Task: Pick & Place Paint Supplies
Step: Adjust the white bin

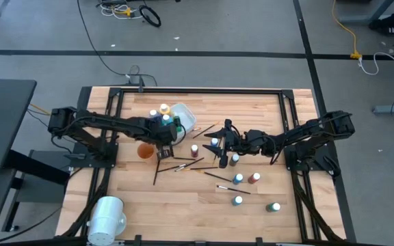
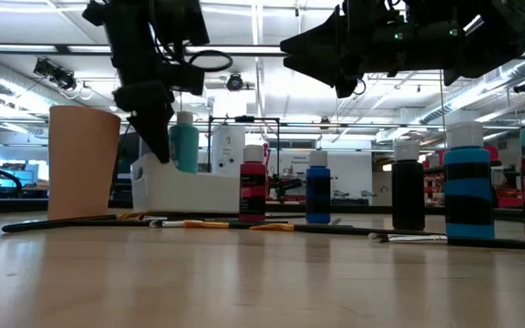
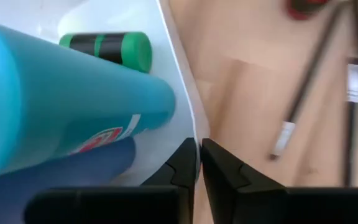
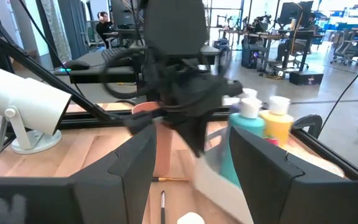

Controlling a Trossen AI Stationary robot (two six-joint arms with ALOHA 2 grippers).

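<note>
Over the wooden table (image 1: pixel 183 205), left gripper (image 3: pixel 199 163) jaws nearly closed at the tub's rim (image 3: pixel 182 81); right gripper (image 4: pixel 191 168) jaws wide, empty.

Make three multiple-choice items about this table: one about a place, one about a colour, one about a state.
1. Where is the green bottle?
A. lying in the tub
B. standing on the bare table
C. inside the cup

2. What colour is the cup?
A. blue
B. orange
C. black

3. In what state is the right end effector?
A. shut on a brush
B. shut on a bottle
C. open

Key:
1 A, the left wrist view shows the green bottle on its side within the white tub.
2 B, the cup shows orange from above and from table height.
3 C, the right wrist view shows the right end effector with its fingers wide apart and nothing between them.
</note>
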